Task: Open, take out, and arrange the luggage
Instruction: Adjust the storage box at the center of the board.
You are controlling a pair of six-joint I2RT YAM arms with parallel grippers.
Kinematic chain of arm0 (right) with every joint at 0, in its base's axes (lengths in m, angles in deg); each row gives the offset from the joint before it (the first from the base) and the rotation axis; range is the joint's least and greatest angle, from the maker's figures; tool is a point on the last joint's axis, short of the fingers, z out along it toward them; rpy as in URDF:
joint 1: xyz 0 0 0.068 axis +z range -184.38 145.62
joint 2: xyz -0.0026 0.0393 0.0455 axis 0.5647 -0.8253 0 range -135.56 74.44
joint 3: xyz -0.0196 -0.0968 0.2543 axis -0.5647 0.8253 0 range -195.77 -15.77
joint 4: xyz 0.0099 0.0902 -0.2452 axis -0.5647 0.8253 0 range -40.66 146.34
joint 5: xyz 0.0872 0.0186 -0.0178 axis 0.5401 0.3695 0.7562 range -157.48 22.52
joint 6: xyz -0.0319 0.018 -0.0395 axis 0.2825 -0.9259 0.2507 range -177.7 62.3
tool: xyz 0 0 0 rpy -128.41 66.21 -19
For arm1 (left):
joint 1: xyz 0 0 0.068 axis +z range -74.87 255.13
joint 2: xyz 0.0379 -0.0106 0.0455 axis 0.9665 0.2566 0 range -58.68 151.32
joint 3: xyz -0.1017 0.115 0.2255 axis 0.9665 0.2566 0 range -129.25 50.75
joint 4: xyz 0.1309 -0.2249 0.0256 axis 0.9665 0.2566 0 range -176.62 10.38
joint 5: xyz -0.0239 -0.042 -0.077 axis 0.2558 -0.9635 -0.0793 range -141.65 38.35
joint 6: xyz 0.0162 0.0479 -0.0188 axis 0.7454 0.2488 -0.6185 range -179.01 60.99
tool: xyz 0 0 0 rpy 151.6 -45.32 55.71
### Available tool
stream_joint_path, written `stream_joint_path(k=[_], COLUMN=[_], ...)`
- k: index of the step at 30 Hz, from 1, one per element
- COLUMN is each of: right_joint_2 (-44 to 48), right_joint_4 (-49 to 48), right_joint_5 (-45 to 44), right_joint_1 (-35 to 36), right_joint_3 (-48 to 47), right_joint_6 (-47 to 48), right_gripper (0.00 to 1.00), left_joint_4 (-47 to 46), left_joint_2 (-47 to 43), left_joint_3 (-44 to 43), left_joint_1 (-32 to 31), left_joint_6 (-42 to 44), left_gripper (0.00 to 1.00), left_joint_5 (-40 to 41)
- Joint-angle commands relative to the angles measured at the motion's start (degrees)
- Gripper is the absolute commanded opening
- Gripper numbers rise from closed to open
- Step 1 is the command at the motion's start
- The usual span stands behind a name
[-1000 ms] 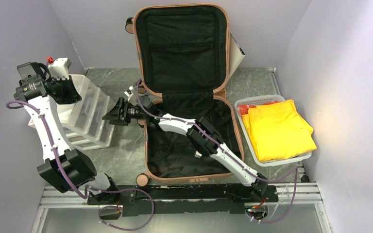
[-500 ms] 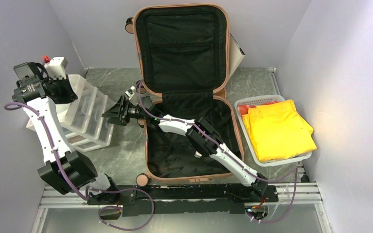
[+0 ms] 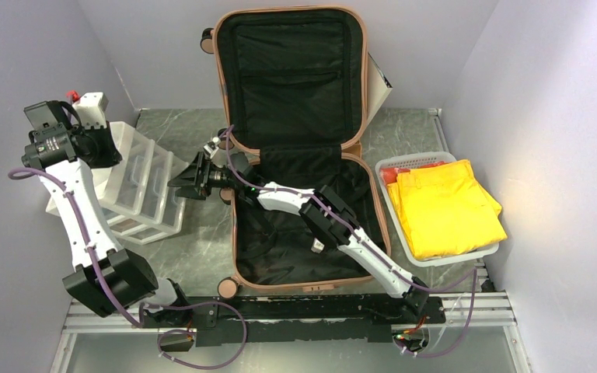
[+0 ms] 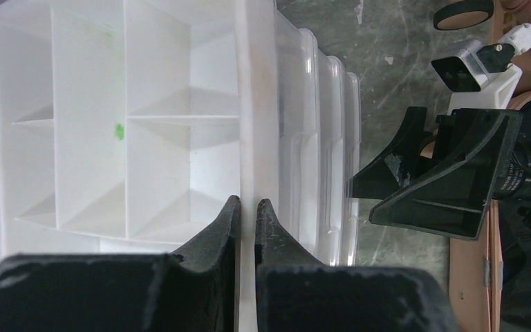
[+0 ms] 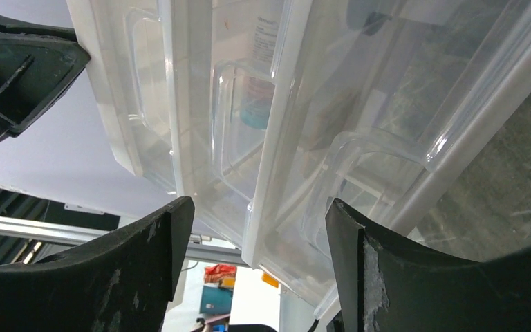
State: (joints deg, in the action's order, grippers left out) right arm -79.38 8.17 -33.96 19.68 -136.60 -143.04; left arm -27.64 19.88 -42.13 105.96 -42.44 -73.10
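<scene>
1. The luggage (image 3: 299, 155) lies open in the middle of the surface (image 3: 202, 249), its long axis running away from the arm bases and its lid standing up at the back.
2. The right jaws (image 3: 183, 179) hang just left of its rim, spread wide and empty. They face away from it, toward the clear tray stack (image 3: 144, 190). This arm is the nearer one.
3. The left jaws (image 4: 247, 202) are pinched almost closed on a tray wall.
4. Against a second ago, the stack has shifted a little with the left arm, and the right jaws have narrowed slightly.

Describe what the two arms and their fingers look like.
The left arm and right arm both have white links between boxy black joints, with a purple cable running along each. The left fingers and right fingers are black and wedge-shaped, tapering to tips, with pale scuffs along their edges.
</scene>
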Motion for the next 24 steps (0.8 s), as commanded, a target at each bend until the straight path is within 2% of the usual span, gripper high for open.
stream_joint_path(k=[1, 6, 9, 17, 24], right_joint_2=[4.77, 3.30, 1.04, -6.19, -8.26], right_joint_4=[-0.34, 3.08, 0.72, -5.94, 2.14], right_joint_5=[1.57, 1.62, 0.63, -1.07, -0.70], right_joint_1=[-0.24, 0.12, 0.44, 1.63, 1.99], right_joint_3=[0.21, -0.77, -2.12, -6.82, -9.77], right_joint_6=[2.33, 6.15, 5.00, 0.75, 3.74], right_gripper=[0.73, 0.67, 0.61, 0.54, 0.42], left_joint_4=[-7.05, -7.83, -8.42, -8.57, -8.55], left_joint_2=[-4.21, -5.35, -6.11, -7.22, -7.39], left_joint_3=[-1.18, -0.53, -0.21, 1.61, 1.92], left_joint_1=[-0.06, -0.02, -0.05, -0.05, -0.06], left_joint_6=[0.76, 1.40, 1.85, 3.56, 4.47], left_gripper=[0.05, 0.05, 0.05, 0.05, 0.05], left_joint_5=[2.24, 3.79, 4.52, 5.61, 6.51])
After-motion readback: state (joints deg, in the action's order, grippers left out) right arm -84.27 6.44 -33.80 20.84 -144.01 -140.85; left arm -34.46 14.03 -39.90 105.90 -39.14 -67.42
